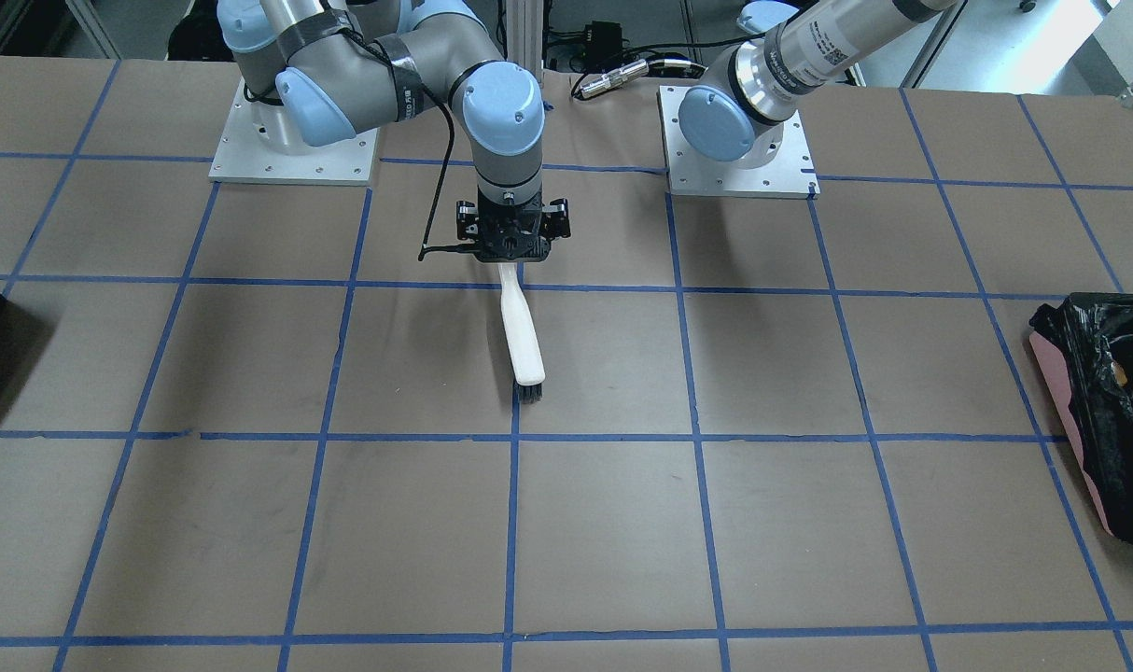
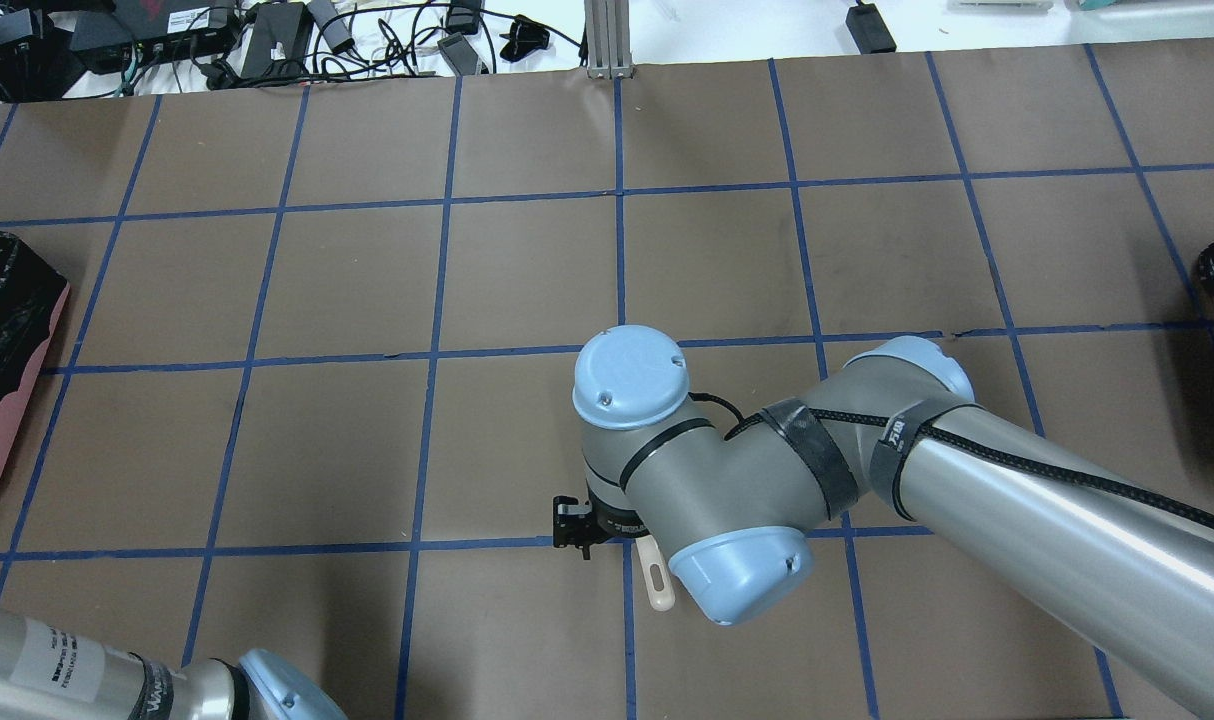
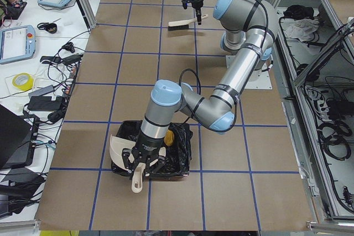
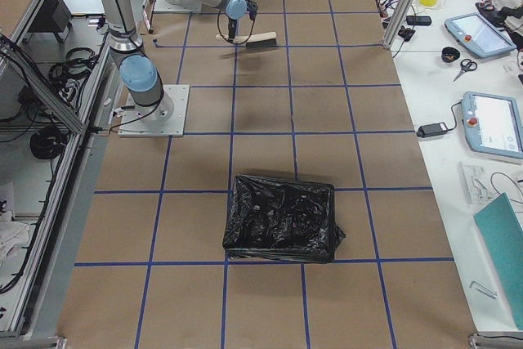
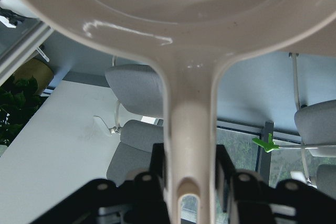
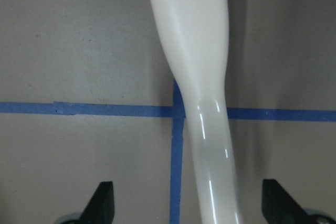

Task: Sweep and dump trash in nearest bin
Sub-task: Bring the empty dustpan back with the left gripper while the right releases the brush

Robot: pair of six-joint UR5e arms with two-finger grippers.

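tipping the dustpan (image 3: pixel 118 148) over the bin (image 3: pixel 180 158), left gripper (image 5: pixel 191 179) pinching its handle; right gripper (image 1: pixel 510 245) releases the brush (image 1: pixel 522 331)

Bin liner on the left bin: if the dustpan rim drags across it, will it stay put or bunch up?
The liner looks thin and crinkled, so it would probably bunch or snag. The dustpan, tilted over the bin in the left gripper, looks rigid and likely won't flex.

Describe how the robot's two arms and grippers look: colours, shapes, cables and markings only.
Both arms are silver-grey metal tubes with rounded light-blue joint caps. The right arm carries a black braided cable held by black tape bands; the left arm bears a white printed label. The right gripper and left gripper are black, angular two-finger units.
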